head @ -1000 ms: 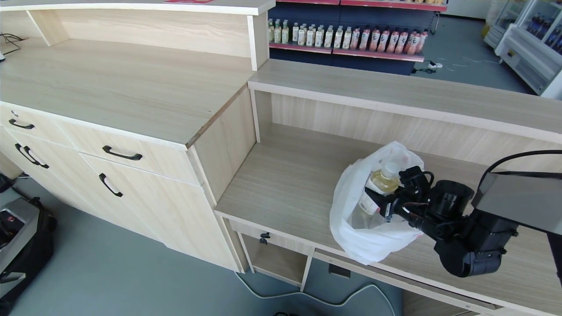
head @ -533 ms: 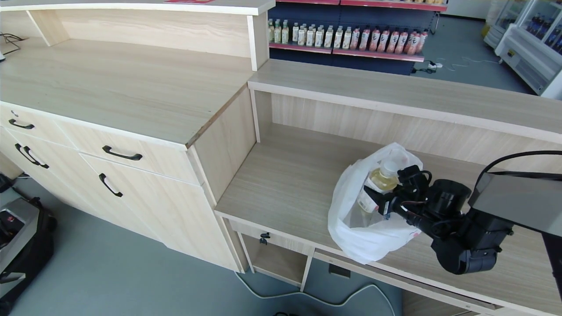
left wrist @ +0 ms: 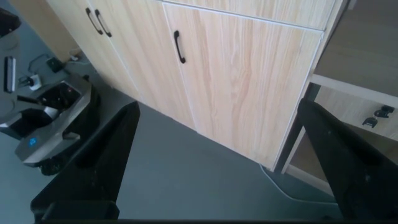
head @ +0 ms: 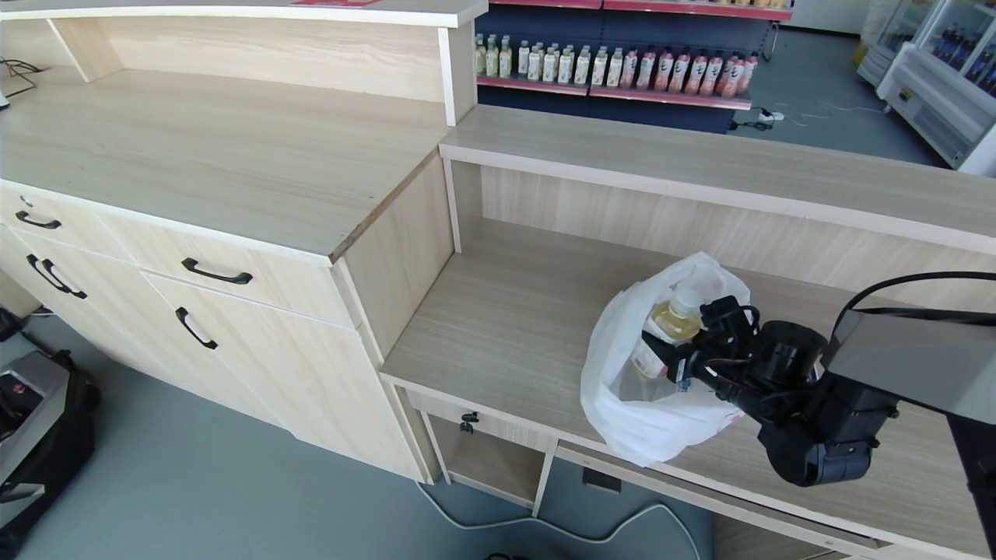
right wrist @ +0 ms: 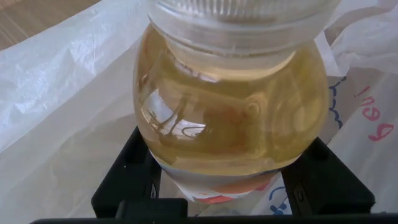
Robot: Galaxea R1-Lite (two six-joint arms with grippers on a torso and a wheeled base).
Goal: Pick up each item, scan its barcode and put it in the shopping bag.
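A white plastic shopping bag point(head: 634, 420) stands open on the lower wooden counter point(head: 513, 319). A clear bottle point(head: 671, 325) of yellowish drink with a white cap sits tilted in the bag's mouth, and my right gripper point(head: 689, 350) is shut on its body. Up close, the bottle point(right wrist: 230, 106) sits between the black fingers point(right wrist: 127, 180), with bag plastic point(right wrist: 56, 81) around it. My left gripper point(left wrist: 211, 186) is open with nothing in it, high over the grey floor beside the cabinet doors point(left wrist: 242, 68).
A raised ledge point(head: 700, 163) runs behind the lower counter. A taller counter point(head: 194, 155) with drawers stands to the left. Store shelves with several bottles point(head: 615, 70) are beyond. A black device point(head: 31, 420) sits on the floor at far left.
My right arm has shifted slightly left with the bottle, nudging it a little further into the bag. The bag's side moved a little with it.
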